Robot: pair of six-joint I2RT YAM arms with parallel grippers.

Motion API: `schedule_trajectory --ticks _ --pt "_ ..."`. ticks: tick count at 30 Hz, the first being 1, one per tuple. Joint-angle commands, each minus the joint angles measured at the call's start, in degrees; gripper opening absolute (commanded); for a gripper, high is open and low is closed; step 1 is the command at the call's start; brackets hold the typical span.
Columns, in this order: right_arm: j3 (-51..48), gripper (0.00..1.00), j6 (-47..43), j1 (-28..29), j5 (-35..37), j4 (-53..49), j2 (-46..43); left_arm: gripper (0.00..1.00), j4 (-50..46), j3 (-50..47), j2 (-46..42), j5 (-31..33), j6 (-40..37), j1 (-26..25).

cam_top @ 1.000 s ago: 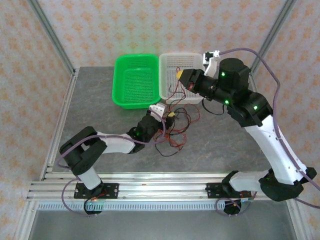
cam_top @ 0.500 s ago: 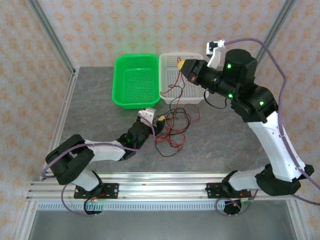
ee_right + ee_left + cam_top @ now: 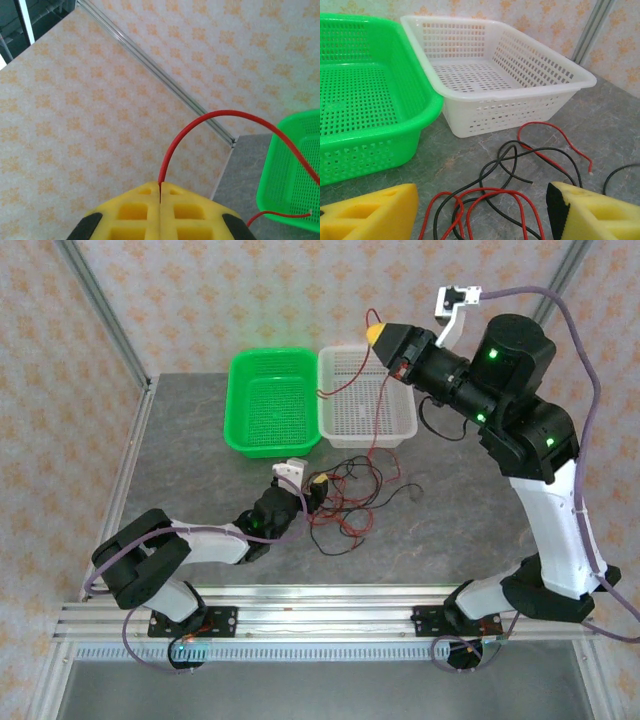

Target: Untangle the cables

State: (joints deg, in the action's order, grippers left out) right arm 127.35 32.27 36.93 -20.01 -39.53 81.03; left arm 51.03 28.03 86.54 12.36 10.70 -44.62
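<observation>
While the right gripper (image 3: 380, 336) hangs high above the white basket (image 3: 365, 436), its yellow pads pressed together on one red cable (image 3: 210, 116), that strand drops across the basket toward the heap of cables (image 3: 345, 508) on the grey stone-patterned table (image 3: 190, 460). These red and black wires lie just in front of the white basket, near the table's middle. At the heap's left edge the left gripper (image 3: 308, 486) sits low, its yellow fingers (image 3: 375, 212) spread apart with wire loops between them. A green basket (image 3: 270, 446) touches the white one side by side at the far edge. Bare tabletop lies left, right and in front of the heap. Aluminium posts (image 3: 104, 310) and floral-patterned walls (image 3: 250, 290) close in the table.
</observation>
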Motion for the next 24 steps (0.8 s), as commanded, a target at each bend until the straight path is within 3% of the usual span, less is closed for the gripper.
schedule_trajectory --ticks 1,10,24 --pt "4.63 0.00 -3.49 -0.10 3.39 3.95 0.73 0.70 2.39 -1.52 -0.58 -0.61 1.87 -0.59" --pt "7.39 0.00 -10.46 -1.73 8.20 9.84 5.26 0.70 -0.92 -4.73 -6.98 1.96 3.45 -2.11" --pt "1.68 0.00 -14.95 -13.80 0.01 15.18 19.51 0.72 -33.58 -3.33 -36.91 11.85 8.13 -2.79"
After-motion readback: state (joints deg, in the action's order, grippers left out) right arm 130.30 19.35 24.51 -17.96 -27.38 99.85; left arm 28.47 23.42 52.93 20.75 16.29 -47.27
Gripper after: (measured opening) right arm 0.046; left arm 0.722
